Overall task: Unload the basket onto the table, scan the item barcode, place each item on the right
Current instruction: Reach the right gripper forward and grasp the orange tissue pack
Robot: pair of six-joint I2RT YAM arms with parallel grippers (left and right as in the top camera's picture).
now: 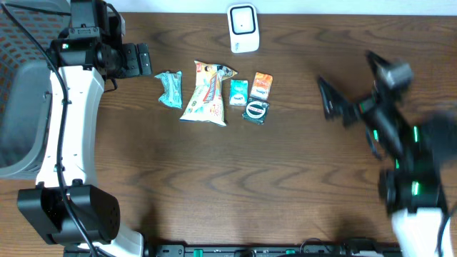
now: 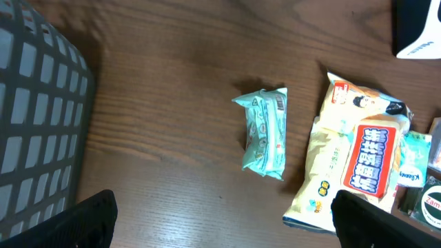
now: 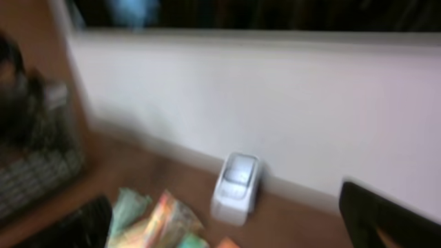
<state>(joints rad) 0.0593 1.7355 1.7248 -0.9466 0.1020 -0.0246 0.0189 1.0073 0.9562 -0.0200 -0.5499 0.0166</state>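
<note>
Overhead, items: snack bag (image 1: 206,93) and 4 small packets (image 1: 261,86) lie together on the table (image 1: 214,185), near the scanner (image 1: 243,28).
Left gripper (image 1: 145,60): jaws apart, empty, beside the packets.
Right gripper (image 1: 327,98): jaws apart, empty, blurred.

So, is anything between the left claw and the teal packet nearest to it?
Nothing visible. Only bare table lies between the open left claw and the teal packet; the big snack bag lies beyond the packet.
</note>
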